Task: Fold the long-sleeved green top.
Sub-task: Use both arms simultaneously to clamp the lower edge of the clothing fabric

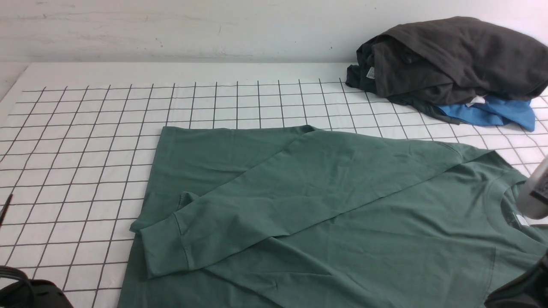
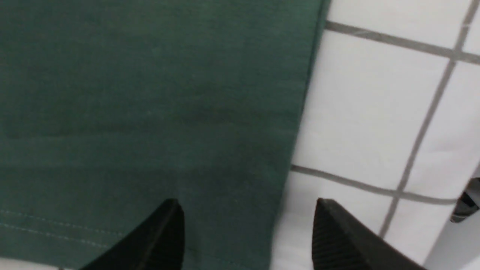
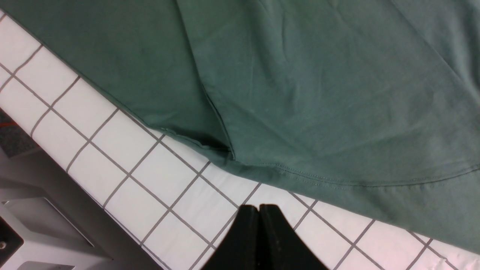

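Observation:
The green long-sleeved top (image 1: 342, 222) lies flat on the checked cloth (image 1: 85, 149), neck (image 1: 509, 205) to the right and one cuffed sleeve (image 1: 171, 248) folded across the body. My left gripper (image 2: 247, 210) stands open astride the top's side edge (image 2: 296, 150); one finger (image 2: 165, 232) is over the fabric, the other over white cloth. My right gripper (image 3: 258, 208) is shut and empty over the white cloth, just off the top's shoulder edge. Only a dark part of the left arm (image 1: 25, 293) and a white part and the dark gripper fingers of the right arm (image 1: 535, 192) show in the front view.
A charcoal-grey garment (image 1: 449, 60) is heaped on a bright blue one (image 1: 492, 112) at the back right corner. A wall stands behind the table. The table's edge and a grey frame (image 3: 56, 195) run close to my right gripper.

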Action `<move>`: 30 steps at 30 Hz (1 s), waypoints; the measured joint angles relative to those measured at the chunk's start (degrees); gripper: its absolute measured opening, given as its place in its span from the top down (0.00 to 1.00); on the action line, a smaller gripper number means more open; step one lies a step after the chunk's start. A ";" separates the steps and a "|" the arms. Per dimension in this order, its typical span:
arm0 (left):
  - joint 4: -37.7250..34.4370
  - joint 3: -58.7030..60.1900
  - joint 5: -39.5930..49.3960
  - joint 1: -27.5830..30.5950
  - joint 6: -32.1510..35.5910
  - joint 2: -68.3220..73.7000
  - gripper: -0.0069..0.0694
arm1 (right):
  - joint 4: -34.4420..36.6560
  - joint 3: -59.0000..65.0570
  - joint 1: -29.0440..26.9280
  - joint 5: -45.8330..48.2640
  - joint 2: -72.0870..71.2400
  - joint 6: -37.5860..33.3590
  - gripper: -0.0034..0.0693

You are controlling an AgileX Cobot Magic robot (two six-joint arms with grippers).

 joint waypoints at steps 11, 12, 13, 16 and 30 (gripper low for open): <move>3.94 -0.67 -1.63 -0.05 -1.95 3.52 0.35 | 0.00 0.00 0.00 0.00 0.00 -0.47 0.97; 4.40 -0.82 -1.63 -0.05 -2.97 3.52 0.35 | 0.00 0.00 0.00 0.00 0.00 -0.47 0.97; 4.91 -0.91 -1.63 -0.05 -3.83 3.59 0.35 | 0.00 0.00 0.00 0.00 0.00 -0.47 0.97; 7.83 -1.47 -1.90 -0.05 -7.82 3.92 0.35 | 0.00 0.00 0.00 0.00 0.00 -0.47 0.97; 11.25 -2.24 -1.90 -0.05 -10.49 4.25 0.54 | 0.00 0.00 0.00 0.00 0.00 -0.93 0.97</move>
